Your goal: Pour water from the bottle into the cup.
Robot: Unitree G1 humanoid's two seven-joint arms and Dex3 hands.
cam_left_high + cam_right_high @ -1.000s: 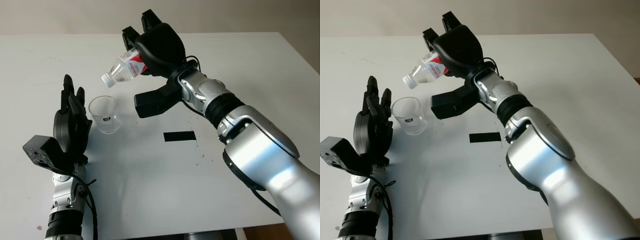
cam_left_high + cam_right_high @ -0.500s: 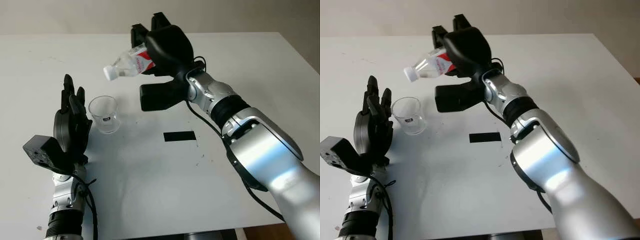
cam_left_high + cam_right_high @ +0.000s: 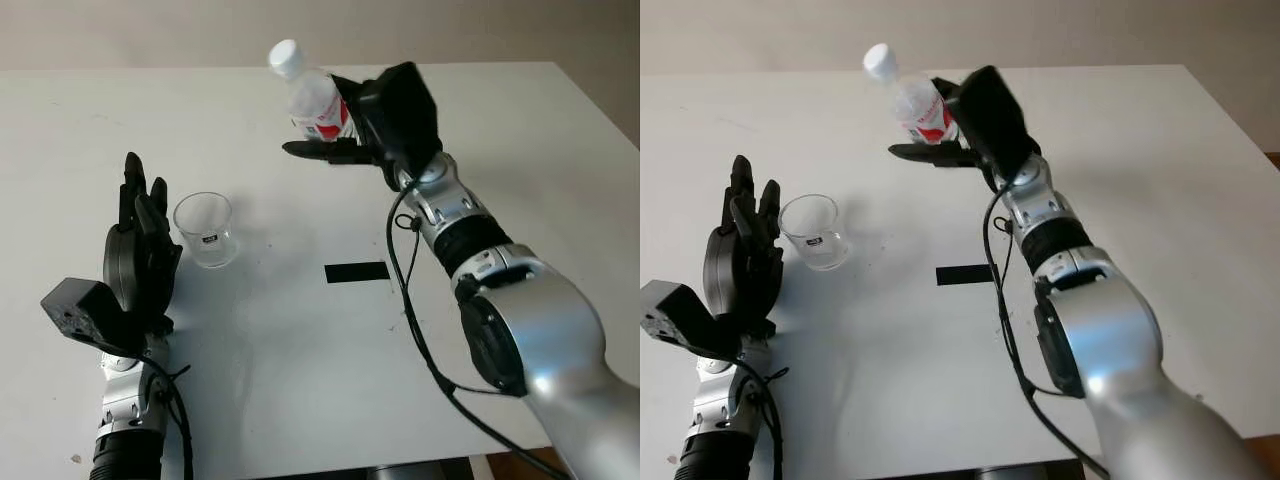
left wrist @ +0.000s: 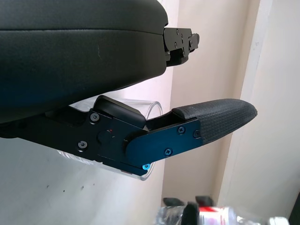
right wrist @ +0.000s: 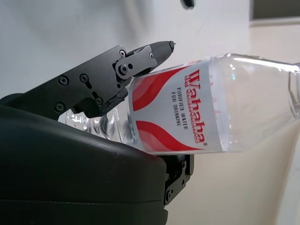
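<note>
My right hand (image 3: 345,125) is shut on a clear plastic water bottle (image 3: 310,95) with a red and white label and a white cap. It holds the bottle nearly upright above the far middle of the table, cap tilted slightly left. In the right wrist view the bottle (image 5: 197,112) lies across the palm under the fingers (image 5: 117,70). A clear plastic cup (image 3: 205,228) stands upright on the white table (image 3: 300,380), to the left and nearer than the bottle. My left hand (image 3: 140,250) is open just left of the cup, palm toward it, and the cup (image 4: 140,140) shows behind its thumb.
A strip of black tape (image 3: 357,271) lies on the table right of the cup. The table's far edge meets a beige wall behind the bottle. A cable runs along my right forearm (image 3: 450,215).
My right hand has swung the bottle up from a tipped, mouth-down pose over the cup to nearly upright, and carried it right and farther back. The left hand and cup have stayed put.
</note>
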